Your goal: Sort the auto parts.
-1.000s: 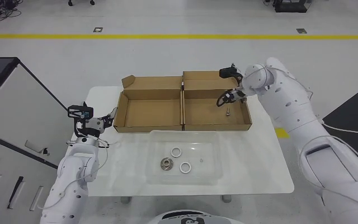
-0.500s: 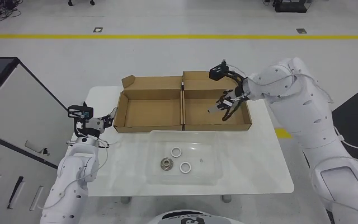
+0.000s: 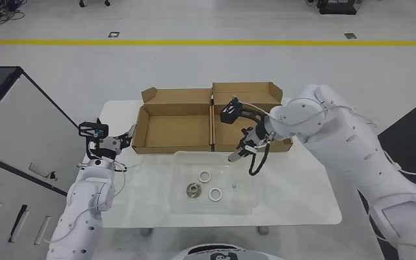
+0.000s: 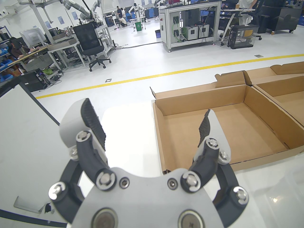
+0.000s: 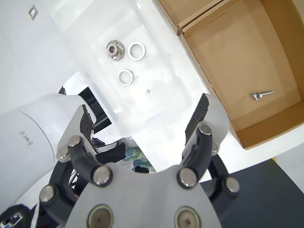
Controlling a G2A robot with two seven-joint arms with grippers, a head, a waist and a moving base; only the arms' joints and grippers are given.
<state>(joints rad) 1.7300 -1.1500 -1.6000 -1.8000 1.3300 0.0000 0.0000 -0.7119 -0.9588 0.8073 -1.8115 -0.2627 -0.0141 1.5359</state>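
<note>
A: Step?
B: Bolt (image 5: 261, 94) lies in right box (image 5: 237, 48). Right gripper (image 3: 235, 156) over tray (image 3: 242, 198) edge, jaws released, empty. Left gripper (image 4: 147, 109) beside left box (image 4: 242, 129), jaws released.
A: Next?
B: Probably descend on screw (image 5: 147, 92) or a ring (image 5: 126, 77), then clench.

Bright, even light from overhead in all views; floor (image 3: 195, 62) pale, almost washed out. Shadows soft & short: box (image 3: 172, 130) walls shade their inner edges, w/ a darker strip under the far wall in left wrist view. Glare on clear tray (image 5: 114, 12) & glossy table (image 4: 273, 191). Wrist views bend toward edges, wide lens: yellow line (image 4: 166, 73) curves, box sides bow.
</note>
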